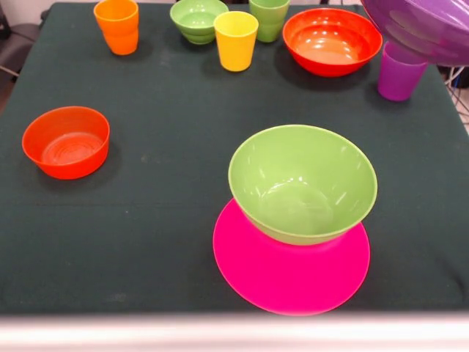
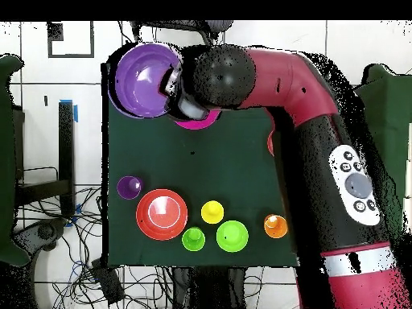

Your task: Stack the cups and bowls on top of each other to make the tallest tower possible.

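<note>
nearest the camera lies the pink bowl point(image 1: 293, 275), upside down by the look of it, its wide flat bottom serving as the base of the tower point(image 1: 297, 220); the light green bowl point(image 1: 302, 183) sits upright on it, shifted toward the far side so that its rim overhangs the pink edge there; the wide purple bowl point(image 1: 425, 26) hangs in the air at the far right of the front view, and from overhead it point(image 2: 145, 80) is carried at the arm's point(image 2: 306, 105) end, just beside the tower; the gripper itself shows beside the wrist from overhead, clamped on the rim, so the bowl is held there; these pieces look light, stiff and glossy, so probably slippery; a pinch over the thin rim seems the only purchase on a bowl, while a cup could be taken across its wall; a wide bowl held by one edge will likely tilt and may slide when set down off-centre; the purple cup point(image 1: 399, 73) stands right below the carried bowl; along the far edge stand the large orange-red bowl point(image 1: 331, 40), the light green cup point(image 1: 269, 18), the yellow cup point(image 1: 236, 40), the small ribbed green bowl point(image 1: 198, 20) and the orange cup point(image 1: 117, 26); the smaller orange-red bowl point(image 1: 66, 141) sits alone at the left, well apart from the tower; nothing on the dark cloth point(image 1: 161, 220) blocks the way to the tower.
</note>
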Robot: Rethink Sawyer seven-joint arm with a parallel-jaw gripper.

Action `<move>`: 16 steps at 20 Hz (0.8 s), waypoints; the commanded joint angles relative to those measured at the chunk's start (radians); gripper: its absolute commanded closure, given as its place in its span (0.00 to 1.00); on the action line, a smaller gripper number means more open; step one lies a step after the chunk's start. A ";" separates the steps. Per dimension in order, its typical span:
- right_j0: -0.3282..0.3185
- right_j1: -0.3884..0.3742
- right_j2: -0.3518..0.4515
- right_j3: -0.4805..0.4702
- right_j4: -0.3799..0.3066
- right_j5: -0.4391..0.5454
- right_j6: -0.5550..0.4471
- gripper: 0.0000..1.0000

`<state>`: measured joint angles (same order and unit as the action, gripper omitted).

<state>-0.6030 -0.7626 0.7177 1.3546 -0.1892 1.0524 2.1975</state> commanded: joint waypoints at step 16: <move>0.009 0.220 0.063 -0.273 -0.069 0.020 -0.299 1.00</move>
<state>-0.6046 -0.6044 0.7554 1.1541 -0.1975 1.0526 2.1975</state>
